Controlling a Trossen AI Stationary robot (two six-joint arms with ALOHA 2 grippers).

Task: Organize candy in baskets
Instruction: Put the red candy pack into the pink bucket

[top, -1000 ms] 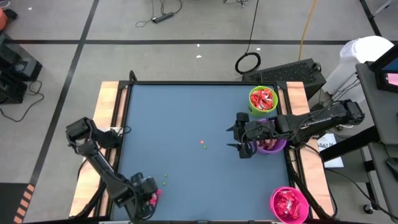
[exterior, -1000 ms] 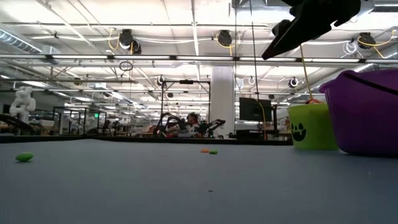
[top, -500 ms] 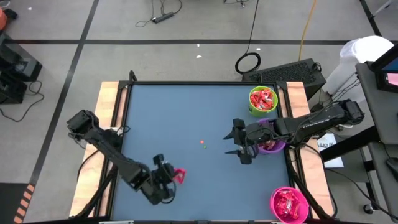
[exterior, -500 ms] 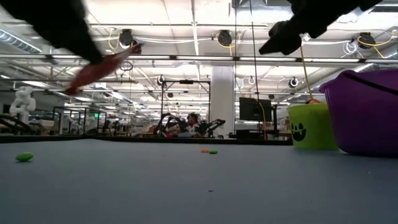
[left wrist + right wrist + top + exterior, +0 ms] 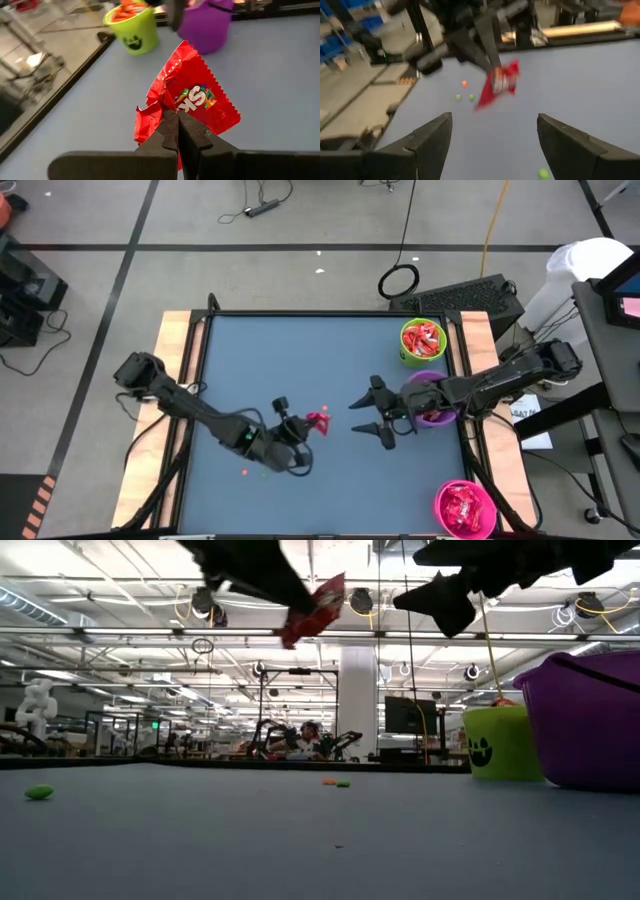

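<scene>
A red wrapped candy (image 5: 319,421) hangs high over the middle of the table, with my left gripper (image 5: 303,427) shut on it. The left wrist view shows the candy (image 5: 197,100) as a flat shiny wrapper with white letters. My right gripper (image 5: 368,423) stands open just to the candy's right, fingers pointing at it, apart from it. In the right wrist view the candy (image 5: 501,82) floats beyond the open fingers. The green basket (image 5: 423,340) and pink basket (image 5: 465,508) hold candy. My right arm partly covers the purple basket (image 5: 440,412). My left gripper pinches the wrapper's crumpled edge (image 5: 161,106) between its two fingers. The fingers come from the table's left, slanting slightly down. The candy sticks out past the fingertips toward the table's right, lifted clear of the table.
Small loose dots lie on the blue table: a red one (image 5: 244,473) near the left arm, a green one (image 5: 38,792) and an orange-green pair (image 5: 335,783). The baskets stand along the right edge. Wooden strips border the table's left and right sides.
My left gripper has swung from the table's near-left corner up and toward the middle, turning its wrist and carrying the candy clear of the table. My right gripper has tipped from pointing down toward level and reached a little leftward, staying open.
</scene>
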